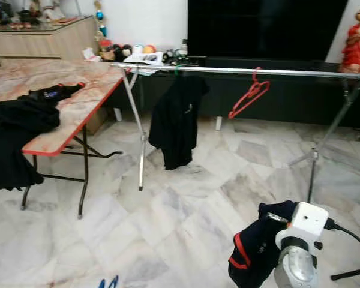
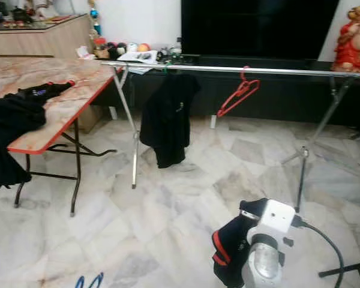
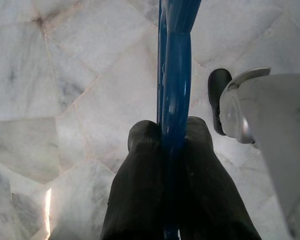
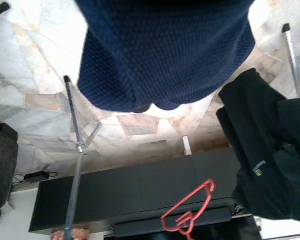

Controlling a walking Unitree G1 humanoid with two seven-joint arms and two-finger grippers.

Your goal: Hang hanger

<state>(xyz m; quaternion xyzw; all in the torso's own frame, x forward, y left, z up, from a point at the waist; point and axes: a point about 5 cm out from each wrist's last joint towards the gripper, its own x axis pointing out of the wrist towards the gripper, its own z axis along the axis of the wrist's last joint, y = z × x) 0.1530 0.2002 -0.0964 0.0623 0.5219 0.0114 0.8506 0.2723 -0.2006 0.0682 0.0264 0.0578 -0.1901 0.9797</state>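
Hanging from the silver clothes rail (image 1: 240,71) are a red hanger (image 1: 249,95) and a black shirt (image 1: 175,120); the right gripper's fingers are hidden under a navy garment (image 1: 255,249). Left wrist view: left gripper (image 3: 169,150) clamps a blue hanger (image 3: 176,75) above marble floor (image 3: 65,75)

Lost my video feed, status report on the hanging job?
Left hand shut on blue hanger, low. Right hand holds navy garment. Rail ahead carries red hanger and black shirt.
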